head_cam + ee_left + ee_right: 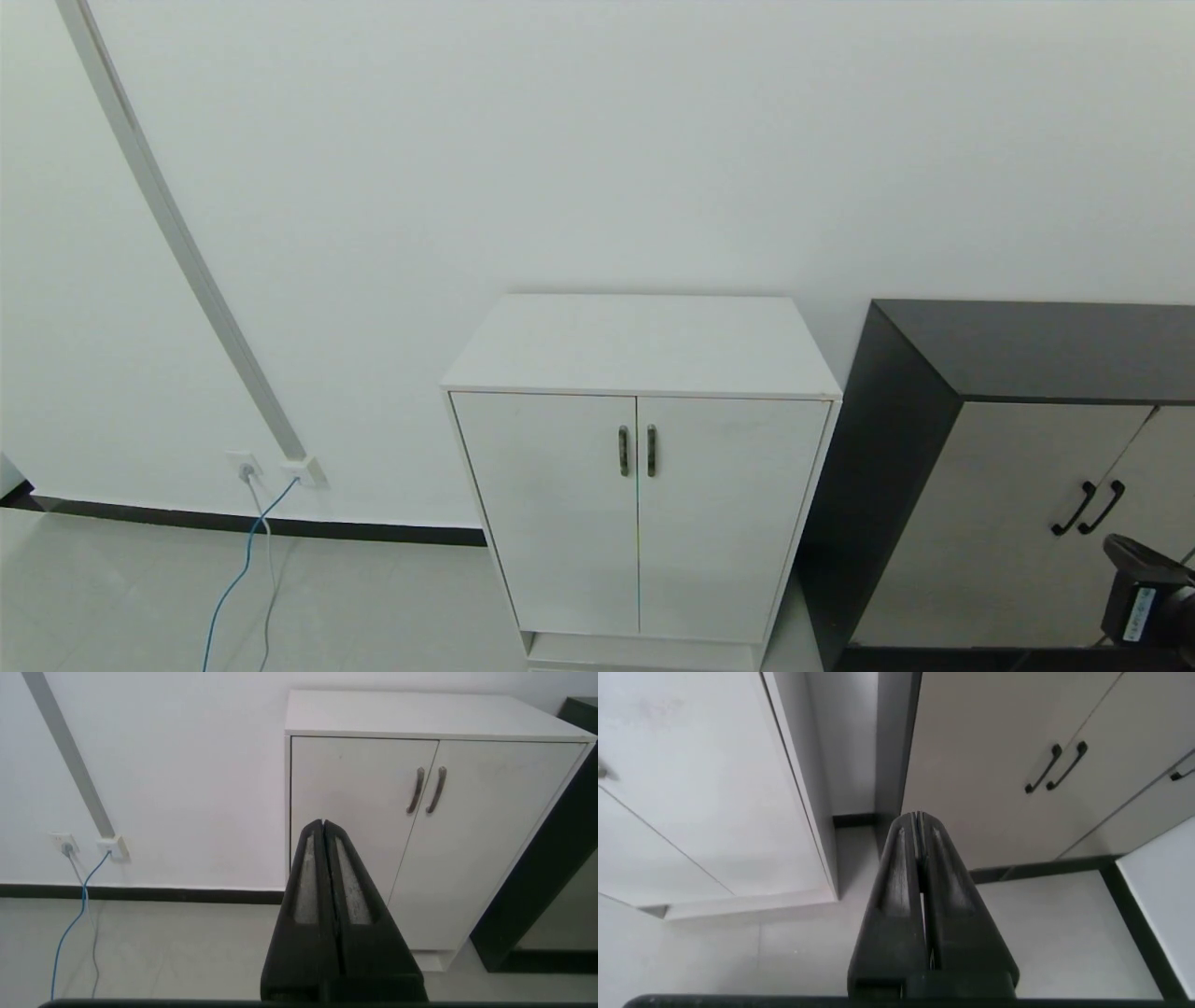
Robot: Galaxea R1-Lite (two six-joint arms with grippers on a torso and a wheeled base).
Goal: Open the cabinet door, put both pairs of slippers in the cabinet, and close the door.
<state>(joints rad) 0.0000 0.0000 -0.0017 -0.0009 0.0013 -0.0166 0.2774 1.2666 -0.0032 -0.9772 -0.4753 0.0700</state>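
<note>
Head view cuts off the white cabinet [639, 504] at its foot; both doors are shut, handles [624, 451] side by side at the seam. It stands against the wall, just beside a dark cabinet [896, 485] to the right. Open floor [112, 597] lies left, crossed by a blue cable [224, 597]. My left end effector [323, 824] and right end effector [920, 817] are both clenched, empty

Left pincer [323, 826] pressed closed, empty, facing the white cabinet [486, 831] with doors closed
</note>
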